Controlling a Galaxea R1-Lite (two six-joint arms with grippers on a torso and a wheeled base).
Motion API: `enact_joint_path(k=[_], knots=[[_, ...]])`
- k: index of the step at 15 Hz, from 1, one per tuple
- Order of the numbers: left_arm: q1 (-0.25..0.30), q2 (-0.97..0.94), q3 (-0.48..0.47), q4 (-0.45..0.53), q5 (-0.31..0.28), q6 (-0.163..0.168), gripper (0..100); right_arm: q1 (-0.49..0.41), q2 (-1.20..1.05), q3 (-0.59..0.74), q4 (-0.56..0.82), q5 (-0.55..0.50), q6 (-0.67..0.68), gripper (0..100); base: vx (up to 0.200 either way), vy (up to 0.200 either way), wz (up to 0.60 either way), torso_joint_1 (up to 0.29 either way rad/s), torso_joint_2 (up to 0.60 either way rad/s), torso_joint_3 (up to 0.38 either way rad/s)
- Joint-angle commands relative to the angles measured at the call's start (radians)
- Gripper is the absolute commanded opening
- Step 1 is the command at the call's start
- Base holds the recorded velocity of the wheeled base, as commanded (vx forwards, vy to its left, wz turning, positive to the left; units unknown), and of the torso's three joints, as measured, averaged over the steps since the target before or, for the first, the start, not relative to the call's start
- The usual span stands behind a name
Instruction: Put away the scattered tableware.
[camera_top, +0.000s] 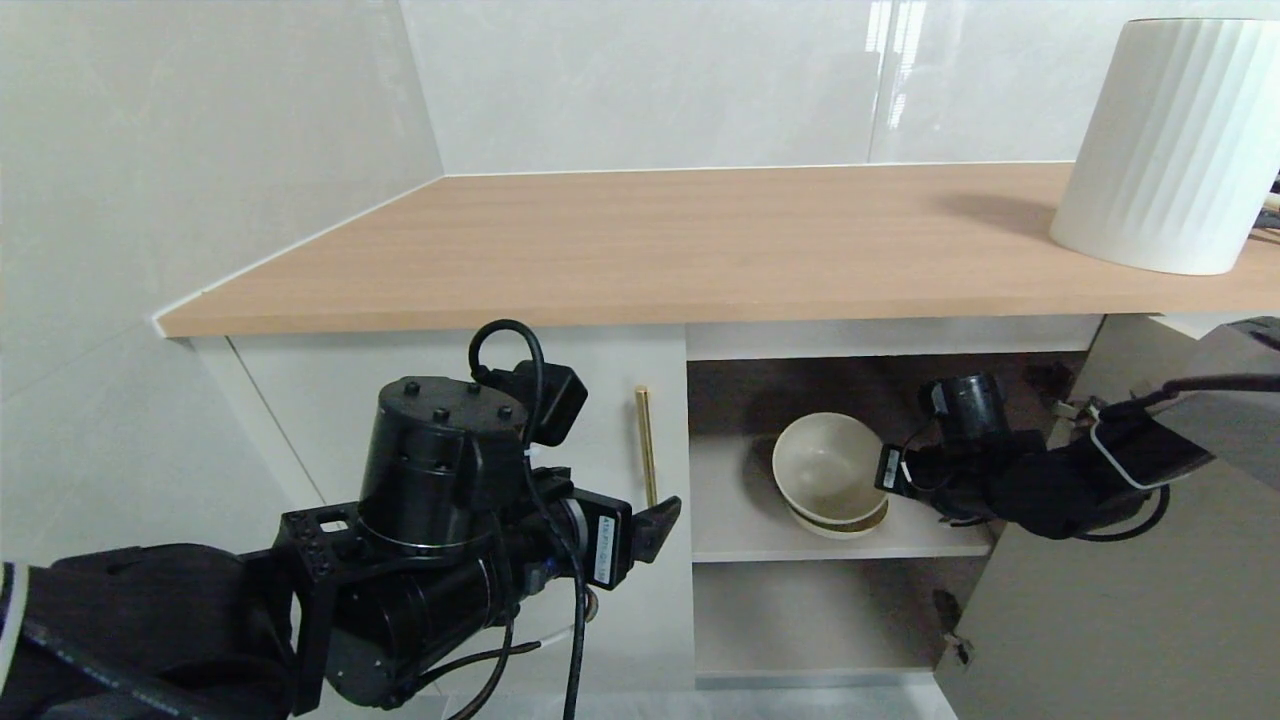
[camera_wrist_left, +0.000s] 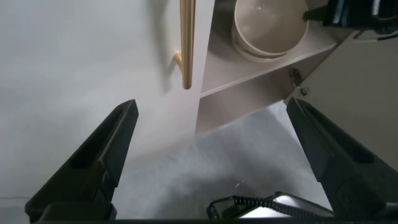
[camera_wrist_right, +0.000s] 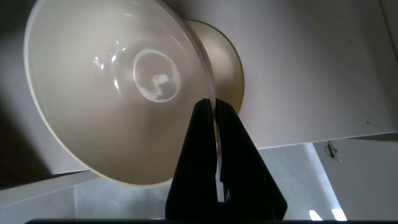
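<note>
Nearest, the left gripper (camera_wrist_left: 210, 115) is hovering in front of the cabinet (camera_top: 460, 400), before its closed left door and just beside the brass handle (camera_top: 645, 445). Its fingers are spread wide and are holding nothing.

Deeper in, through the cabinet's open right side, the right gripper (camera_top: 890, 470) is reaching over the middle shelf (camera_top: 740, 520). It is pinching the rim of a cream bowl (camera_top: 825, 465), one finger inside the rim and one outside, closed tight on the wall. The bowl is sitting tilted, mouth facing out of the cabinet, and appears to be leaning on a second bowl (camera_top: 840, 522) that is lying flat on that shelf. Whether its weight is already resting there I cannot tell. The cabinet's right door (camera_top: 1100, 600) is standing swung open.

Farther back, on the counter (camera_top: 700, 240) topping the cabinet, a white ribbed tub (camera_top: 1170, 140) is standing at the right end.

By my reading, the robot is stacking: the bowl is being set into the one below. The next move is calling for levelling the bowl so that it nests squarely, then parting the fingers and drawing the right arm straight out of the cabinet without dragging the rim. A release while it is tilted could let the bowl slide off the stack.
</note>
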Motion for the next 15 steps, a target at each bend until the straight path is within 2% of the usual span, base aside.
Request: enact_joint_path(k=[1, 7, 8, 15], knots=[[0.000, 0.003, 0.000, 0.000, 0.000, 0.000, 100, -0.007, 0.021, -0.007, 0.000, -0.004, -0.001, 0, 0.000, 0.000, 0.00, 0.000, 0.00, 0.000], [0.000, 0.003, 0.000, 0.000, 0.002, 0.000, 100, -0.011, 0.024, -0.007, -0.012, -0.007, -0.001, 0, 0.000, 0.000, 0.00, 0.000, 0.00, 0.000], [0.000, 0.003, 0.000, 0.000, 0.002, 0.000, 100, -0.011, 0.025, -0.006, -0.014, -0.007, -0.001, 100, 0.000, 0.000, 0.00, 0.000, 0.00, 0.000], [0.000, 0.003, 0.000, 0.000, 0.002, 0.000, 100, -0.005, 0.019, 0.002, -0.012, -0.005, -0.001, 100, 0.000, 0.000, 0.00, 0.000, 0.00, 0.000]])
